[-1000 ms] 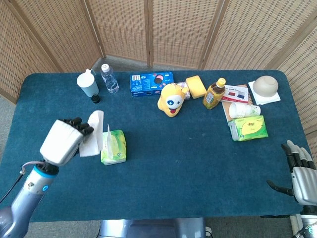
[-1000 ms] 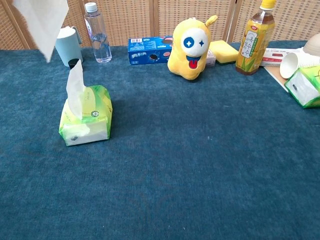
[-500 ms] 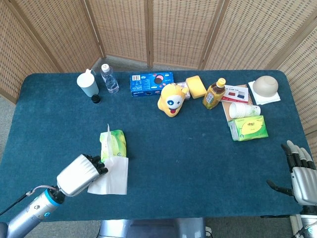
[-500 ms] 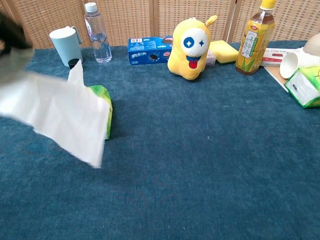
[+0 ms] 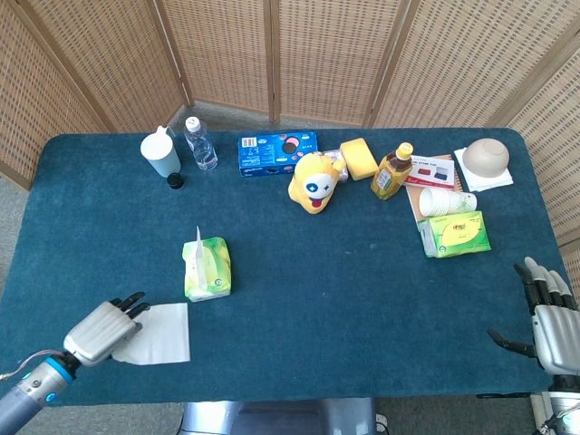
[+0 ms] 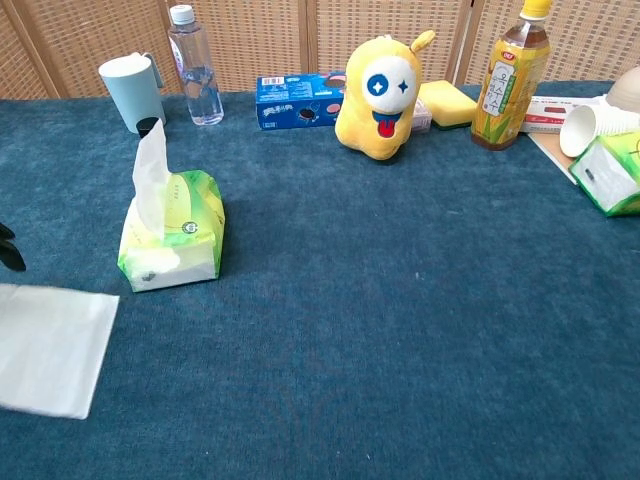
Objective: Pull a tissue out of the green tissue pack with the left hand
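One pulled tissue (image 5: 161,333), white, flat on the blue table (image 5: 344,299), near the front-left edge; far-left corner under the fingers of the left hand (image 5: 101,330). Left hand low over the table, fingers open over the sheet's left part; the sheet has been released. Same tissue at lower left in the chest view (image 6: 48,348), only dark fingertips (image 6: 8,252) of the left hand visible at the frame edge. Green tissue pack (image 5: 207,268) just beyond the sheet and apart from it, upright, with a fresh white tissue standing from its top slot (image 6: 151,178). Right hand (image 5: 546,313) at the table's front-right corner, fingers spread, holding nothing. Along the far side: pale blue cup (image 5: 160,154), water bottle (image 5: 199,143), blue biscuit box (image 5: 276,152), yellow plush toy (image 5: 314,180), yellow sponge (image 5: 359,159), tea bottle (image 5: 391,171). Second green pack (image 5: 455,234) at right, beside a tipped paper cup (image 5: 446,200).
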Controlling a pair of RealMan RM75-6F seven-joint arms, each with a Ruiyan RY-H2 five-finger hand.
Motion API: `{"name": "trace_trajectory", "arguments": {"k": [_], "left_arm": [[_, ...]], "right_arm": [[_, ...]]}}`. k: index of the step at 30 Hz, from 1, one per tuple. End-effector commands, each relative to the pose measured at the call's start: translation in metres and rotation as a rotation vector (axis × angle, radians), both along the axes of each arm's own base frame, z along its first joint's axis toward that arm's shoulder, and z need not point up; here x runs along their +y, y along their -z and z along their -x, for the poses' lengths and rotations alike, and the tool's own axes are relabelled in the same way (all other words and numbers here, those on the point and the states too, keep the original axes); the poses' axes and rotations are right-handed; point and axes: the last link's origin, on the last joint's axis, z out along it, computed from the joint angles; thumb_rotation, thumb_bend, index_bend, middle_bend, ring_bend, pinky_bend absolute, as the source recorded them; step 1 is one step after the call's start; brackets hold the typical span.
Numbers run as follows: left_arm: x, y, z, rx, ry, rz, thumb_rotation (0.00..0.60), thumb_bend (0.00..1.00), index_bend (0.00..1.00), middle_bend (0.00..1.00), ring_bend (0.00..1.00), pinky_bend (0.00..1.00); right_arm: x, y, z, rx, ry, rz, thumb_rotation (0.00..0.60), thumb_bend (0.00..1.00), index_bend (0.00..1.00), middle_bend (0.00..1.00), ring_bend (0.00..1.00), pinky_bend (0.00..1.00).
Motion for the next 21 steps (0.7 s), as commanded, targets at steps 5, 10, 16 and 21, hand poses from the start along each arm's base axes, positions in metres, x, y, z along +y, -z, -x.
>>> {"name": "trace_trajectory", "arguments": {"k": [5,10,16,21], "left_arm": [[-0.01,-0.024,0.0,-0.061,-0.038,-0.064,0.6,0.01,0.0,0.0,0.0,0.13],[-0.011,-0.053,-0.004,-0.111,-0.035,-0.206,0.6,0.0,0.0,0.0,0.0,0.11],[-0.008,-0.084,-0.003,-0.199,-0.138,-0.417,0.6,0.0,0.0,0.0,0.0,0.11],[-0.001,-0.103,0.005,-0.266,-0.256,-0.552,0.6,0.0,0.0,0.0,0.0,0.11]], "right_arm": [[0.0,0.0,0.0,0.001,0.003,-0.001,0.55,0.0,0.0,0.0,0.0,0.0],[0.0,0.0,0.0,0.001,0.002,-0.001,0.551,0.0,0.0,0.0,0.0,0.0],[0.0,0.001,0.0,0.01,0.001,-0.001,0.552,0.0,0.0,0.0,0.0,0.0],[-0.001,0.003,0.002,0.024,0.002,-0.001,0.551,0.0,0.0,0.0,0.0,0.0]]}}
